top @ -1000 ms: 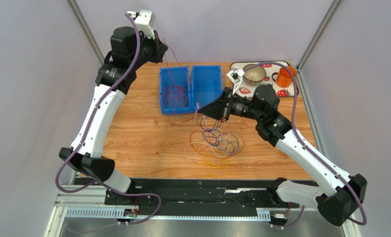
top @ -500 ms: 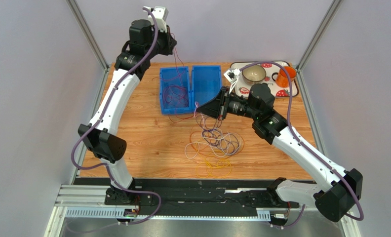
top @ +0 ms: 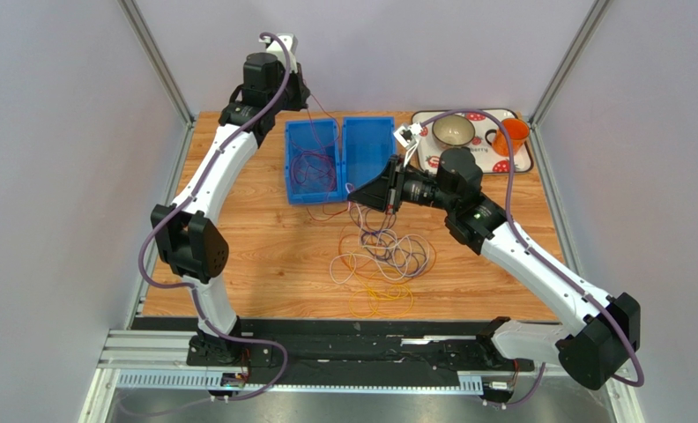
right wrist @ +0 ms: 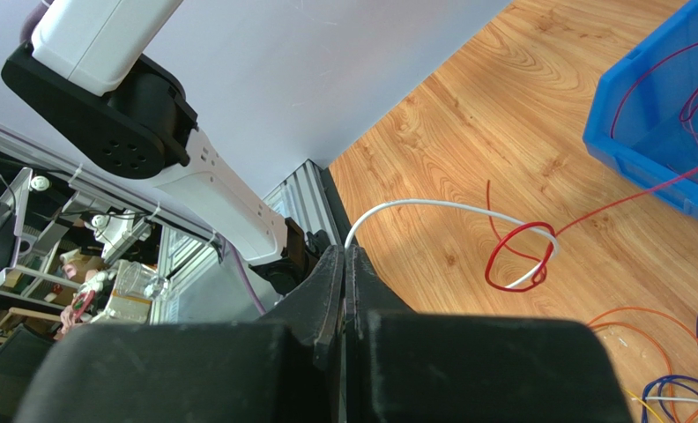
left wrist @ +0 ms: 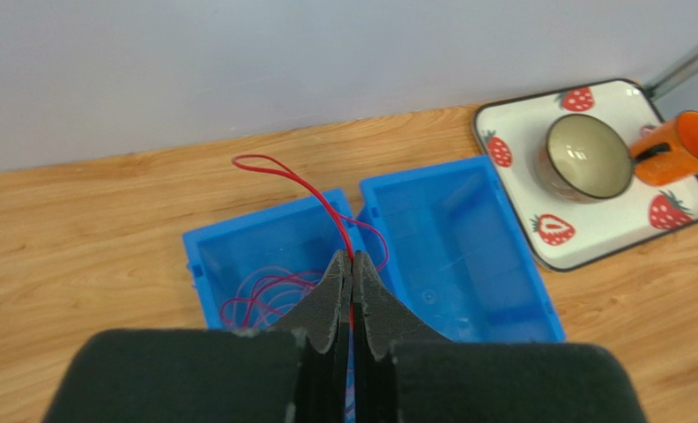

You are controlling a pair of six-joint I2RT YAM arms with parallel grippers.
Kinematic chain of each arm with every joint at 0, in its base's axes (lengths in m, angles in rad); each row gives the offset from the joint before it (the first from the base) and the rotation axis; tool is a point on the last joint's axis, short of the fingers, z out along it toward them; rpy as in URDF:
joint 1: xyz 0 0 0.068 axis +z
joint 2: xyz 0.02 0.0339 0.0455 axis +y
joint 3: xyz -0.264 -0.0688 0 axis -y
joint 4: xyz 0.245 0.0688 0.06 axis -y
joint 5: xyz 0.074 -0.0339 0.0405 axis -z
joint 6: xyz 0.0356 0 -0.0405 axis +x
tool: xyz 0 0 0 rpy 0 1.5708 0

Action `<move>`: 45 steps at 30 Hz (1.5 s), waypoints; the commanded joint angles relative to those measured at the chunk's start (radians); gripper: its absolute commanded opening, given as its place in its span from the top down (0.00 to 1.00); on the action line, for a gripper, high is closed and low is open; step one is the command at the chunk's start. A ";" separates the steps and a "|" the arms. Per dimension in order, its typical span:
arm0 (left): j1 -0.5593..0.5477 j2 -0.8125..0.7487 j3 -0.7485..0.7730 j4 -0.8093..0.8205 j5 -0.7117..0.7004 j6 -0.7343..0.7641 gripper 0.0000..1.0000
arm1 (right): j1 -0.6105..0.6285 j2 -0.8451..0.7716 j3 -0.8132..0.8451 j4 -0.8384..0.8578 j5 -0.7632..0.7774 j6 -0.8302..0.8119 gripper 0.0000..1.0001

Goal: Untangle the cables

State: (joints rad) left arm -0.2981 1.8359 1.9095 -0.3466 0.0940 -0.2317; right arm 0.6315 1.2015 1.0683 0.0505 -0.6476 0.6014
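Observation:
My left gripper is raised above the back of the table, over the two blue bins. It is shut on the dark red cable, which hangs into the left blue bin and coils there. My right gripper is at the front of the right blue bin, shut on the white cable. That cable threads through a red loop. A loose tangle of white, purple and red cables lies on the table below it. A yellow-orange cable lies nearer the front.
A strawberry-print tray at the back right holds a bowl and an orange mug. Metal frame posts stand at both back corners. The left arm's white links fill the upper left of the right wrist view.
My left arm has moved down over the bins, carrying the red cable lower. My right gripper has shifted slightly left, still holding the white cable.

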 commanded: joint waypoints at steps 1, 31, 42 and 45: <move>0.022 0.017 -0.017 0.049 -0.074 -0.043 1.00 | -0.001 -0.002 -0.001 0.051 -0.012 -0.014 1.00; 0.021 0.204 0.112 -0.178 -0.103 -0.095 0.84 | -0.003 0.153 0.082 0.101 -0.024 0.041 1.00; -0.030 0.083 -0.141 -0.184 -0.013 -0.215 0.99 | -0.003 0.170 0.082 0.104 -0.007 0.060 1.00; -0.042 0.085 -0.158 -0.190 -0.013 -0.238 0.99 | -0.001 0.164 0.079 0.101 -0.007 0.066 1.00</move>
State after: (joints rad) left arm -0.3122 1.9736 1.7664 -0.5610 0.0391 -0.4202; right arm 0.6315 1.3743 1.1118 0.1104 -0.6624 0.6514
